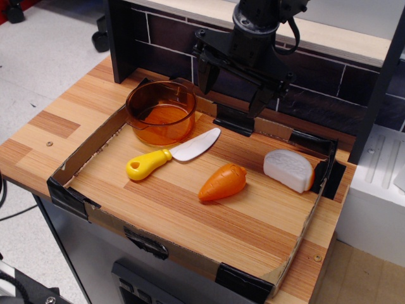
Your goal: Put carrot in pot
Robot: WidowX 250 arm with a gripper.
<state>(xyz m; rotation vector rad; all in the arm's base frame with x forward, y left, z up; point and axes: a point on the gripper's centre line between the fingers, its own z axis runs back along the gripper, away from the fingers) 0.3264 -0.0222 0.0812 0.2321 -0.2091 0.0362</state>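
Note:
The orange carrot (pixel 223 182) lies on its side near the middle of the wooden table, inside a low cardboard border. The translucent amber pot (pixel 161 113) stands upright at the back left corner and looks empty. My black gripper (pixel 233 90) hangs open and empty above the back edge of the bordered area, to the right of the pot and behind the carrot, well clear of both.
A toy knife (pixel 171 156) with a yellow handle lies between the pot and the carrot. A white half-round slice (pixel 289 170) with an orange rim sits at the right. The cardboard border (pixel 88 209) rings the work area; a dark brick-pattern wall (pixel 329 82) stands behind.

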